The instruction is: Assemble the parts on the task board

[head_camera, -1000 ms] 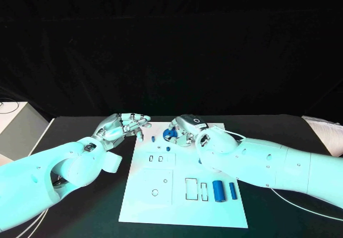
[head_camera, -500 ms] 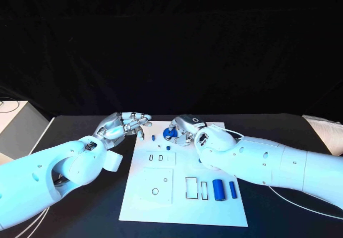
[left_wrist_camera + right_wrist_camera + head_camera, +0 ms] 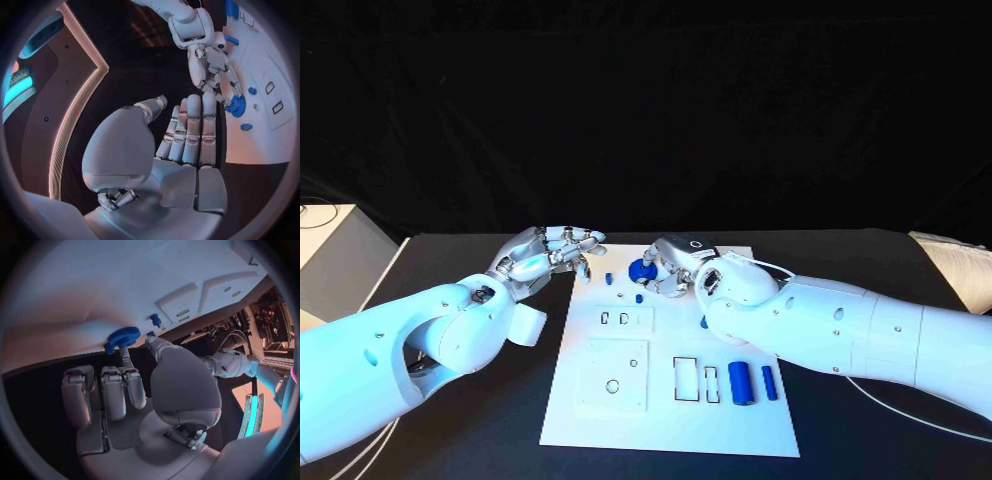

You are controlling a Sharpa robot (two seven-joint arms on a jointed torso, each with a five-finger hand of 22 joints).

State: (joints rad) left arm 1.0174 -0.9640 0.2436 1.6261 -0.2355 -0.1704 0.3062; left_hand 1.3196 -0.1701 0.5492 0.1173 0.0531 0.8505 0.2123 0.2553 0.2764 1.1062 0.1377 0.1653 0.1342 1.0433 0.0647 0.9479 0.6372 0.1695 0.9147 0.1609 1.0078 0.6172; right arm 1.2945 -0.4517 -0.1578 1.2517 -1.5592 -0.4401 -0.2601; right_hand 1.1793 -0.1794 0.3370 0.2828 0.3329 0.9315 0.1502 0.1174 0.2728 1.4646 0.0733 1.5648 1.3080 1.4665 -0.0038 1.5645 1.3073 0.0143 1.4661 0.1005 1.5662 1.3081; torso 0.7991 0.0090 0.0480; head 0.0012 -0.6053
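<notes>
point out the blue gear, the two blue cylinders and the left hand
blue gear [image 3: 122, 336], right wrist view, on its toothed rim
two blue cylinders [image 3: 740, 383], head view, middle of the thicker one
left hand [image 3: 554, 250], head view, on its curled fingers

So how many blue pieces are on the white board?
5. A gear at the right hand's fingertips at the task board's far end, two small pegs just beside it, and two rods side by side near the front. The hand may hide more.
</notes>
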